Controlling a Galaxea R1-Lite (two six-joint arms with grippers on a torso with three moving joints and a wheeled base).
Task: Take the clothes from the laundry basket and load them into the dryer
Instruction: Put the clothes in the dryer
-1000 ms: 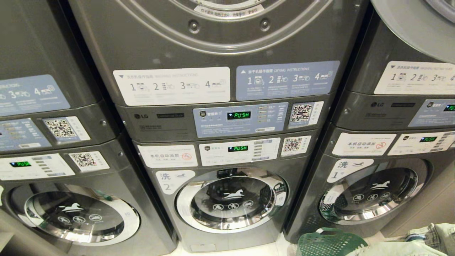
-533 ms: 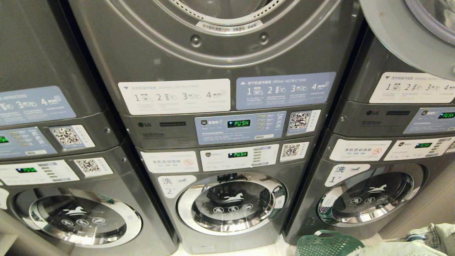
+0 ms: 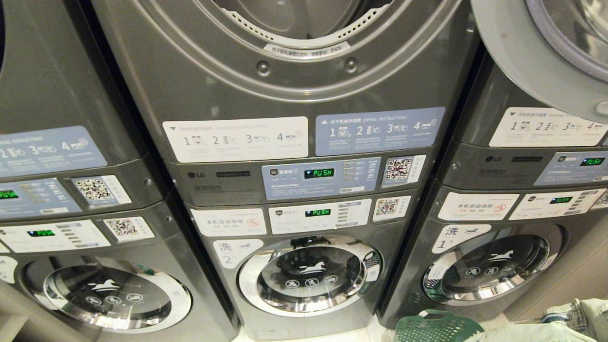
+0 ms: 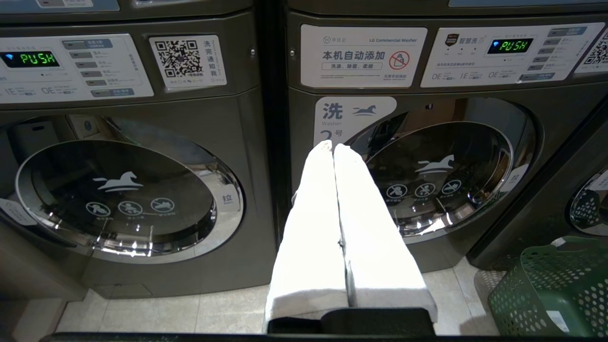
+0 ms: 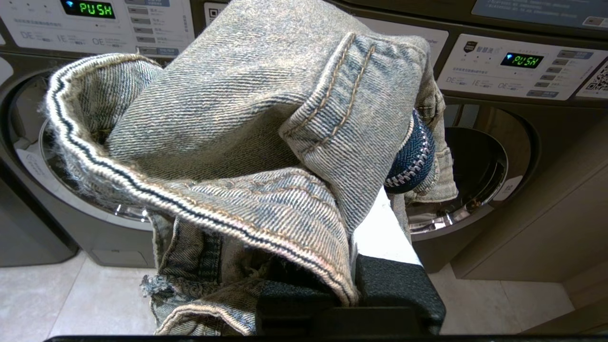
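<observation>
1. At the lower right of the head view, the laundry basket (image 3: 439, 327) stands on the floor beside faded denim clothes (image 3: 577, 316).
2. Right pincer (image 5: 380, 223) is clenched on the clothes.
3. Left pincer (image 4: 335, 149) is clenched, empty, before a washer.

I am in a self-service laundromat: a row of stacked grey metal washer-dryer towers (image 3: 304, 190), each with QR payment stickers (image 3: 398, 169), numbered doors, printed instruction labels (image 3: 236, 138).

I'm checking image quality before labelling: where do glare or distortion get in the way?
Head view: machine walls lean outward, and room reflections fill the middle washer door. Left wrist view: bright glints line the chrome door rim. Right wrist view: the denim garment fills most of the picture, yet its weave is sharp.
</observation>
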